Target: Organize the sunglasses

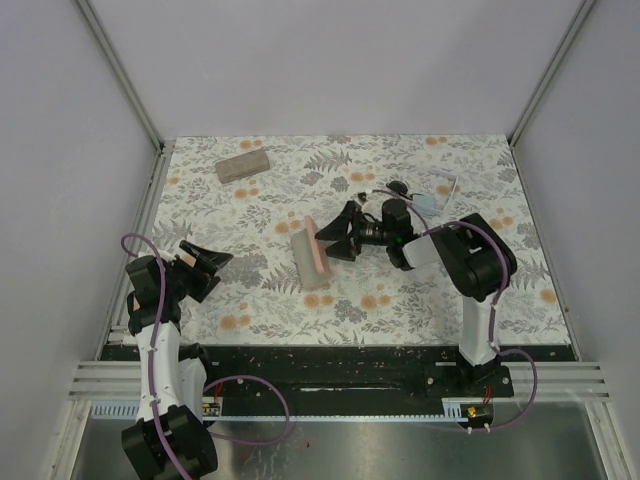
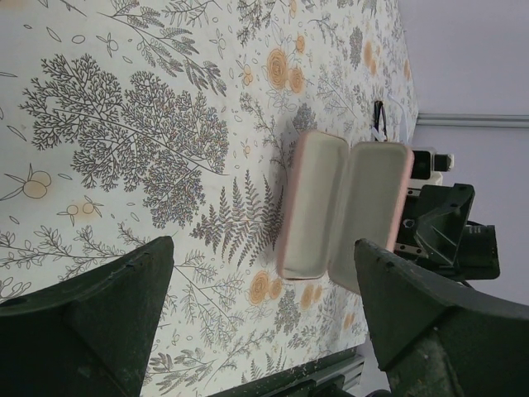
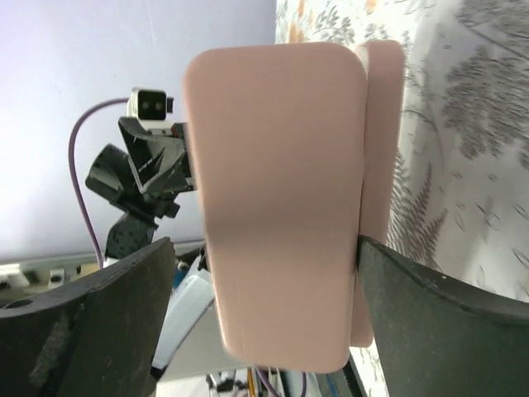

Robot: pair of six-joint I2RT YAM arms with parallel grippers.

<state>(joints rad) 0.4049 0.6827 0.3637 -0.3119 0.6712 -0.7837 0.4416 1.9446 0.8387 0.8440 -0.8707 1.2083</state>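
The pink case (image 1: 315, 255) lies open mid-table with its lid up. Its cream inside (image 2: 343, 207) holds nothing in the left wrist view. My right gripper (image 1: 335, 238) is open, and its jaws straddle the raised lid (image 3: 281, 190) from behind; one finger (image 3: 430, 314) touches the lid's edge. My left gripper (image 1: 212, 262) is open and empty above the table, left of the case, pointing at it (image 2: 263, 244). The black-framed sunglasses (image 1: 396, 187) and the thin white-framed pair (image 1: 447, 187) lie behind the right arm at the back right.
A tan case (image 1: 243, 163) lies shut at the back left. A light blue cloth (image 1: 428, 203) lies next to the sunglasses. White walls enclose the flower-patterned table (image 1: 260, 215) on three sides. The right arm's elbow (image 1: 480, 255) stands over the right half.
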